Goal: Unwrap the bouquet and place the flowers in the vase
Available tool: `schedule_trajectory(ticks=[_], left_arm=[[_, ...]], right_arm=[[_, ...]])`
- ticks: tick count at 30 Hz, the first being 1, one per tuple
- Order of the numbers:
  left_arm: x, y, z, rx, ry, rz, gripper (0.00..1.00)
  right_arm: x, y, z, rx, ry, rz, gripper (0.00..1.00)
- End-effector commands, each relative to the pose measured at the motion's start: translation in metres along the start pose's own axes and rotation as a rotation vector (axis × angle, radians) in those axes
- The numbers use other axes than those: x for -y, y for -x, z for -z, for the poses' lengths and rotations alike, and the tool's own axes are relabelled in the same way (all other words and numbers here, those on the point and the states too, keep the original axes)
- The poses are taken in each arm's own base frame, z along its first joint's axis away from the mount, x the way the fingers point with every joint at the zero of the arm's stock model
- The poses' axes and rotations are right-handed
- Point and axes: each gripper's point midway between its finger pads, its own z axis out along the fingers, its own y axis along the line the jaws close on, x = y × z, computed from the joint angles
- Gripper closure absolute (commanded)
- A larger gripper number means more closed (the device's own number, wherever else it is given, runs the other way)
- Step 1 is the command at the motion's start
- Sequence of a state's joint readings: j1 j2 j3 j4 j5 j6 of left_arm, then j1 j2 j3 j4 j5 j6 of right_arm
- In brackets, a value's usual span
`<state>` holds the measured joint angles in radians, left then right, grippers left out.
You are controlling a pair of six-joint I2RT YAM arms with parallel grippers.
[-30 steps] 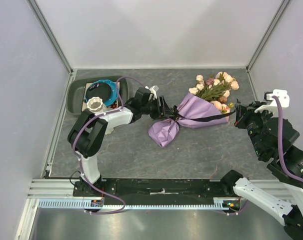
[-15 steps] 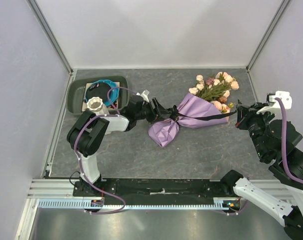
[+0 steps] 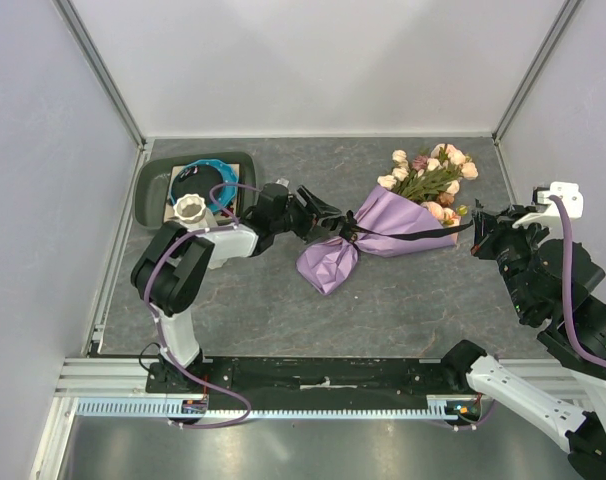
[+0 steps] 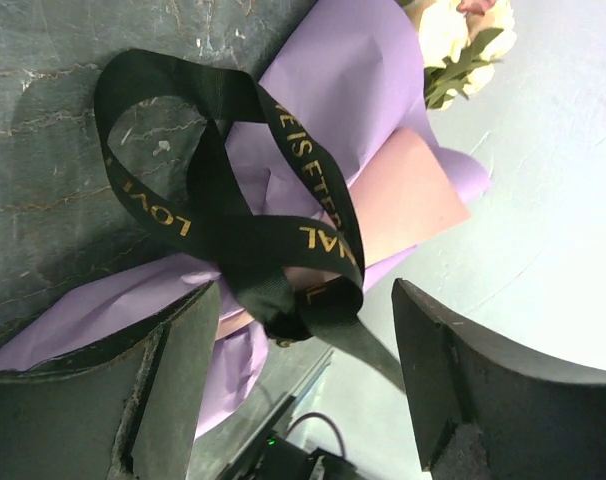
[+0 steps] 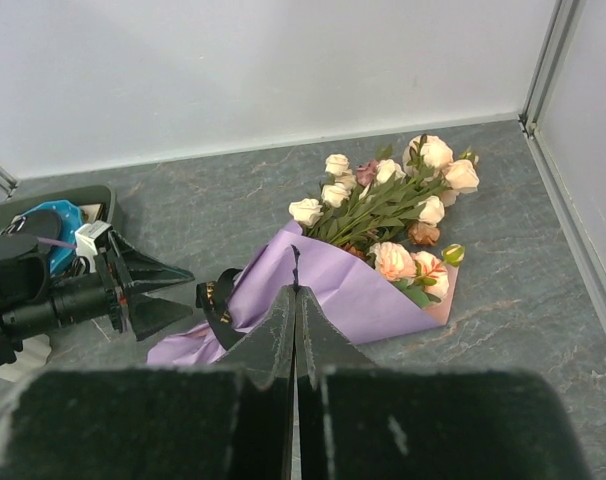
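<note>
Top external view is showing the left arm reaching low across the tabletop [image 3: 403,300], forearm stretched out. The left end effector [image 3: 328,220] is lying level, its fingers spread wide and holding nothing. The bouquet [image 3: 393,225] is lying on its side straight ahead of those fingertips, and the knot of its black ribbon [image 3: 413,236] is sitting just beyond them. In the left wrist view the knot and loop are lying between the two spread fingers [image 4: 173,380] without touching either. The flowers [image 3: 428,170] are fanning out of the wrap's far end, well apart from this end effector. The vase [image 3: 191,208] is standing behind its wrist, beside the tray [image 3: 153,185].

The right arm is holding its elbow raised, and the right end effector [image 3: 480,232] is pressed together, pinching the ribbon's free end. That strand is sagging slightly from its tip back to the knot.

Compared with a second ago, the left end effector is sitting farther back from the knot with its fingers wider. The bouquet is lying where it was.
</note>
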<state>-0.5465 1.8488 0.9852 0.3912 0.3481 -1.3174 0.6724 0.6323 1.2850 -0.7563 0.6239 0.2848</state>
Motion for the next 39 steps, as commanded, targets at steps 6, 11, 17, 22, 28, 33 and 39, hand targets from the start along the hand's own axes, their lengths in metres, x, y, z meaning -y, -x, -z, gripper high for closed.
schedule_trajectory(ticks=[6, 11, 17, 22, 28, 33, 39], left_arm=[[0.001, 0.002, -0.023, -0.013, 0.054, 0.274, 0.22], [0.002, 0.009, -0.028, 0.027, 0.047, 0.326, 0.28], [0.015, 0.017, -0.030, 0.061, -0.004, 0.325, 0.57], [0.028, 0.016, -0.031, 0.064, -0.053, 0.316, 0.82], [0.065, 0.023, -0.018, 0.143, -0.118, 0.013, 0.98], [0.129, 0.011, 0.008, 0.230, -0.214, -0.426, 0.98], [0.169, -0.051, 0.032, 0.183, -0.338, -0.850, 0.98]], right_arm=[[-0.006, 0.007, 0.001, 0.022, 0.034, -0.014, 1.00], [-0.007, 0.003, 0.001, 0.017, 0.042, -0.016, 1.00], [-0.006, 0.005, 0.003, 0.024, 0.047, -0.019, 1.00], [-0.005, 0.003, 0.004, 0.021, 0.047, -0.014, 1.00], [-0.002, -0.003, 0.005, 0.009, 0.039, -0.008, 1.00], [-0.002, -0.015, 0.004, -0.024, 0.038, -0.009, 1.00], [-0.014, -0.043, -0.007, -0.106, 0.058, -0.034, 1.00]])
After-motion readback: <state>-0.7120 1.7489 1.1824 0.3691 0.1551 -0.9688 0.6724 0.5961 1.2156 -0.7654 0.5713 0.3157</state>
